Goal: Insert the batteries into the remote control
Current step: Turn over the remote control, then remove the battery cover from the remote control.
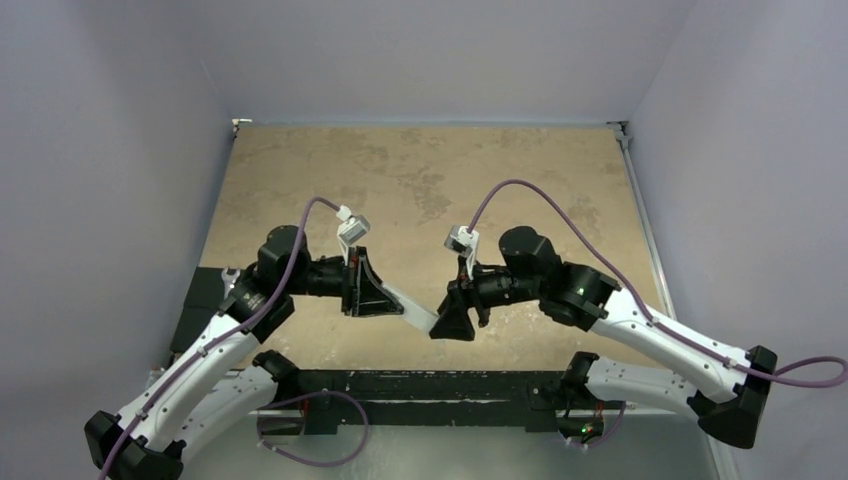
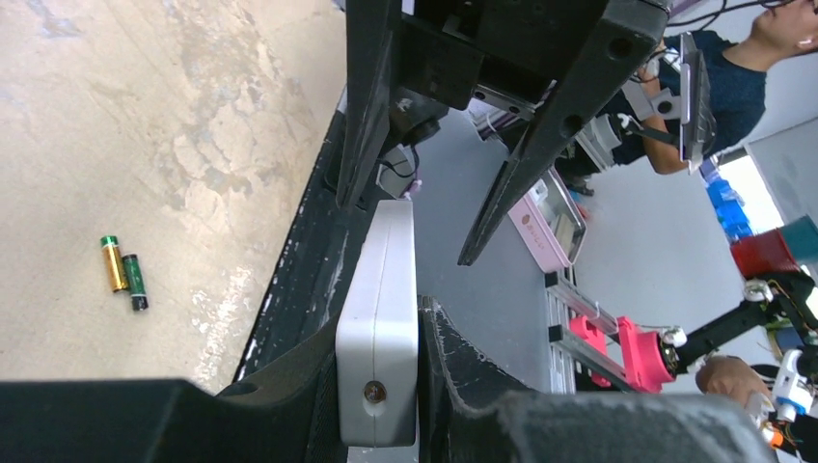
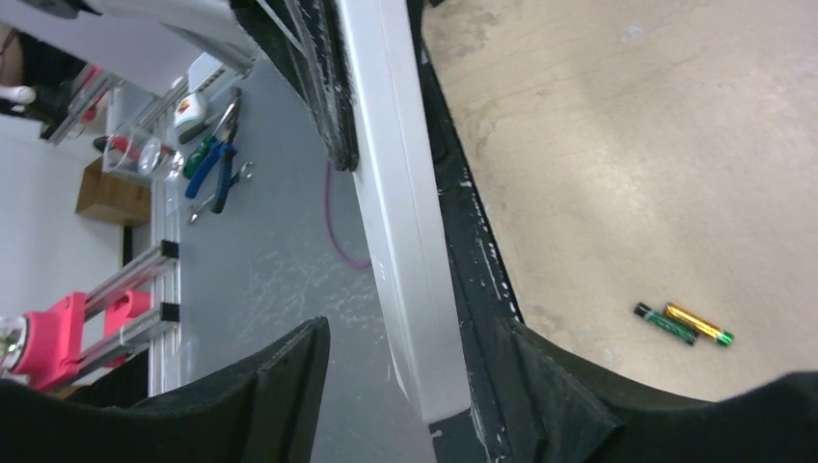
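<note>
The white remote control [image 1: 417,311] hangs in the air between my two grippers, over the table's near edge. My left gripper [image 1: 388,298] is shut on one end of it; in the left wrist view [image 2: 378,371] both fingers press the remote's [image 2: 382,280] sides. My right gripper [image 1: 450,322] is open around the other end [image 3: 400,212]; in the right wrist view [image 3: 410,362] its left finger [image 3: 280,386] stands well apart from the remote. Two batteries [image 2: 122,271], one gold and one dark green, lie side by side on the table, also in the right wrist view [image 3: 685,325]. They are hidden in the top view.
The tan tabletop [image 1: 420,180] ends in a black front rail [image 1: 420,385]. Purple-grey walls [image 1: 110,150] close the sides and back. Beyond the rail, below, are pliers and hand tools [image 3: 217,169], pink fixtures [image 2: 637,347] and a person [image 2: 743,68].
</note>
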### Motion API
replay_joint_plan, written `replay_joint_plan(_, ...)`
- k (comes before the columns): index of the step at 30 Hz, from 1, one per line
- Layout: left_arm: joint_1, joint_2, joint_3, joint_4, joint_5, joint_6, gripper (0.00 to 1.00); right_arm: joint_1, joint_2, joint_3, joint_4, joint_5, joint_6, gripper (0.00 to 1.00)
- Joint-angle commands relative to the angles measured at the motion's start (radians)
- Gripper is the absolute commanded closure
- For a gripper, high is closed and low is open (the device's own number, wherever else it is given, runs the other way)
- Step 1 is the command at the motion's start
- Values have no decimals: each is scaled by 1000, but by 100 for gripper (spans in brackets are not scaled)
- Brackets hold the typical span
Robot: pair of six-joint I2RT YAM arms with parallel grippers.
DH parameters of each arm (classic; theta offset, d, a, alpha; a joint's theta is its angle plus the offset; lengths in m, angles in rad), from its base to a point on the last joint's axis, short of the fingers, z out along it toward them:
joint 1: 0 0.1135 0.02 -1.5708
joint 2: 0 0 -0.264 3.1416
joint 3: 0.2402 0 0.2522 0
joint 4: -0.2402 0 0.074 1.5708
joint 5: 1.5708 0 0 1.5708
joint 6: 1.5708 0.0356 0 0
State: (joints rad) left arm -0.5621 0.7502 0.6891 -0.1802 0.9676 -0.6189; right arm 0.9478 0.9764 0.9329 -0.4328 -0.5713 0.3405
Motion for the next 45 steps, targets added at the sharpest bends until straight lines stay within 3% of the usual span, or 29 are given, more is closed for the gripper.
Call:
replay_joint_plan(1, 8, -29, -16, 80, -76, -49, 100, -6, -59, -32, 30, 139, 59, 27)
replay_joint_plan(10, 7, -91, -57, 120, -258, -117, 100, -12, -176, -127, 82, 432, 254, 23)
replay_joint_plan(15, 7, -117, -120, 208, -341, -199, 100, -15, -215, -211, 177, 506, 376, 26)
replay_joint_plan(27, 7, -162, -255, 396, -471, -396, 100, -15, -229, -353, 494, 532, 588, 31)
replay_joint_plan(45, 7, -127, -280, 461, -449, -448, 100, -15, -197, -353, 523, 604, 601, 39)
